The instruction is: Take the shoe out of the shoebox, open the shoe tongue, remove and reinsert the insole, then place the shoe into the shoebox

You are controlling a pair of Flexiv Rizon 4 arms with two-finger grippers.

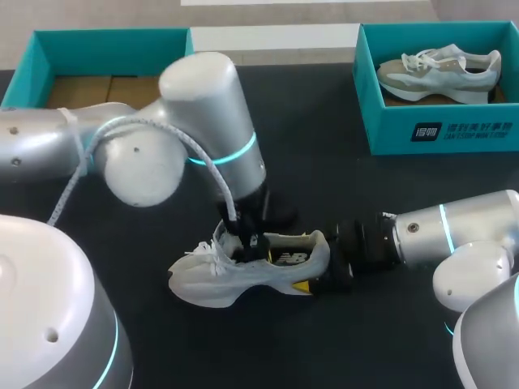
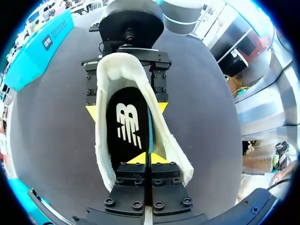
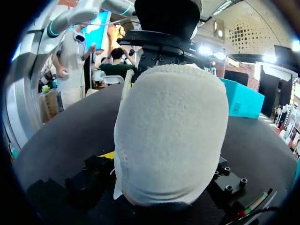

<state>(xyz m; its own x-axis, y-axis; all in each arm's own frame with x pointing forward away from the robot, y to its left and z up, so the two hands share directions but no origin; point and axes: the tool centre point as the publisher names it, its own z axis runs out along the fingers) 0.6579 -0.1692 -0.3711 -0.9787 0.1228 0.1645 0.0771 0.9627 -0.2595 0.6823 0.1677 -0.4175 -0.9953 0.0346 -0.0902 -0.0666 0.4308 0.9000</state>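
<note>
Light, soft-walled shoe (image 1: 243, 275) sits on the counter (image 1: 324, 162), its padded heel clamped between the right hand (image 1: 312, 284) fingers; left hand (image 2: 150, 158), tips pressed together, is down in the mouth over the thin, bendy insole (image 2: 126, 126), whose edge I judge the best pinch point.

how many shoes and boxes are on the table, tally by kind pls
shoes: 2, the loose shoe and the boxed shoe
shoeboxes: 2, the left shoebox and the right shoebox
total: 4
</note>
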